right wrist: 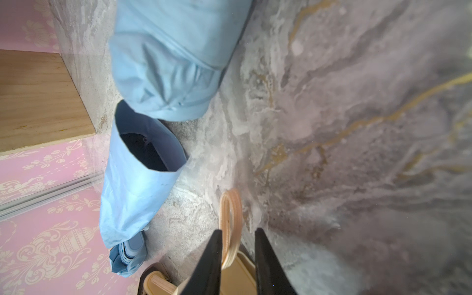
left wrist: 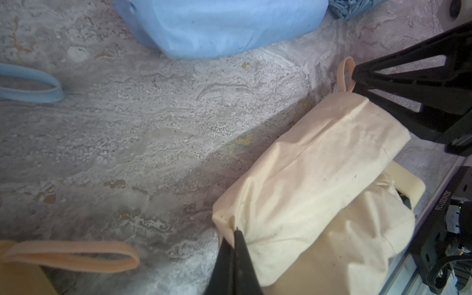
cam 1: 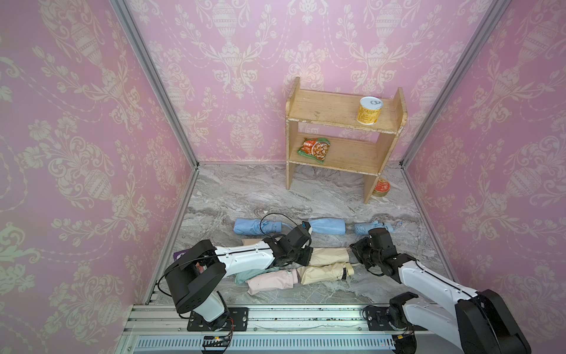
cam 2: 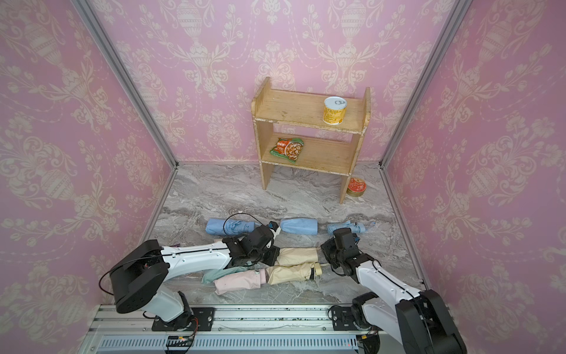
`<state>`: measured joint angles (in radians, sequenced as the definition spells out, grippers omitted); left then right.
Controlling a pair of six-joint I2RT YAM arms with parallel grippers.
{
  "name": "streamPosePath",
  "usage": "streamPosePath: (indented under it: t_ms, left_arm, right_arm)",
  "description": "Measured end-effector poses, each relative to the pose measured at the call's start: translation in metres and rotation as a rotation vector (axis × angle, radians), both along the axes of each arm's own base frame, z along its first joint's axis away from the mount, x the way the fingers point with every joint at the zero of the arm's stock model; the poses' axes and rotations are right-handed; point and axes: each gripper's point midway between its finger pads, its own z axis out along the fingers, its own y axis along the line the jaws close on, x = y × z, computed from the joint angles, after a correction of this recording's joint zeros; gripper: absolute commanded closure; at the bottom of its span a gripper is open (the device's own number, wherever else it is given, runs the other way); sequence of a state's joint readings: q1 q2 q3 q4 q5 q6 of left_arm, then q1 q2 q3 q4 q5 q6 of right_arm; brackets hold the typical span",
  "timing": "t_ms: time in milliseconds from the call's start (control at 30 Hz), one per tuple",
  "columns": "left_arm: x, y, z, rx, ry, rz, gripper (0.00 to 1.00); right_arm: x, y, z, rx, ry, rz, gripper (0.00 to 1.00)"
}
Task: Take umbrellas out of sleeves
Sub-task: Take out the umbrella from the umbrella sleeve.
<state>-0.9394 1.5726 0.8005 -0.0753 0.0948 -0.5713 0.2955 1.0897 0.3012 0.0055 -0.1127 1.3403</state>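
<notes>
Here, nearest the rail, we see a pale pink fabric roll lying end to end with a pleated cream umbrella with a black band.

Just behind them lies the smooth cream fabric sleeve, and this is the one we judge to be in hand. The left gripper has its fingers pressed together on a corner of the sleeve's closed end. At the other end the right gripper stands spread, one finger on each side of the peach elastic wrist loop, above the flat cream handle. So the step is the grasp before the pull. Next, we think, the right jaws must close on the loop or handle and draw away from the left arm while the left pinch anchors the fabric.

Both top views hide the fingertips under the wrists, so only the wrist views show these grips.

Farther back, the right wrist view shows a light blue fabric sleeve with a dark open mouth. We cannot tell whether it is empty.

Farthest, only the top views show the whole wooden two-tier shelf.
</notes>
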Motion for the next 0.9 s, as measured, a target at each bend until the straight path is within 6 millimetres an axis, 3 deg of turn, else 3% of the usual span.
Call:
streamPosePath:
  t_ms: [167, 433, 900]
  left_arm:
    - [0.0, 0.0, 0.0, 0.0, 0.0, 0.0, 1.0]
    - [0.0, 0.0, 0.0, -0.001, 0.0, 0.0, 1.0]
    - [0.004, -0.006, 0.001, -0.014, -0.001, 0.003, 1.0]
  right_arm:
    - [0.004, 0.004, -0.007, 0.014, 0.013, 0.0, 0.79]
    - [0.008, 0.011, -0.011, 0.033, 0.022, 0.0, 1.0]
    - [0.01, -0.001, 0.002, 0.014, -0.018, -0.038, 1.0]
